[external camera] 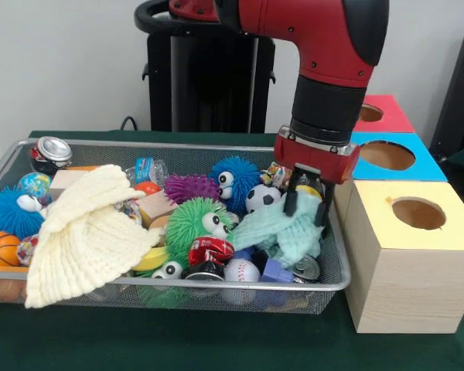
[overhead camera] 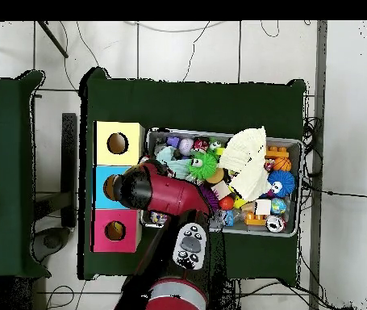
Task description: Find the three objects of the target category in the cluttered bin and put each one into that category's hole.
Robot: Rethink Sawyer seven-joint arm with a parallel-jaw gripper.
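Observation:
The bin (external camera: 178,284) is a wide silver wire-mesh tray full of toys; it also shows in the overhead view (overhead camera: 299,187). My gripper (external camera: 306,202) is down at the bin's right end, next to the wooden boxes. It is shut on a mint-green cloth (external camera: 277,230), which rises in a peak between the fingers. In the overhead view my red arm (overhead camera: 164,194) covers the gripper, and the mint cloth (overhead camera: 168,155) shows beside it. Three wooden boxes with round holes stand by the bin: yellow-topped (external camera: 417,212), blue-topped (external camera: 387,154) and red-topped (external camera: 383,114).
A cream knitted cloth (external camera: 85,228) drapes over the bin's left half and front rim. Around it lie a green spiky ball (external camera: 189,224), a blue spiky ball (external camera: 233,179), a soccer ball (external camera: 261,198), a baseball (external camera: 241,272), a red can (external camera: 210,250) and a basketball (external camera: 1,249).

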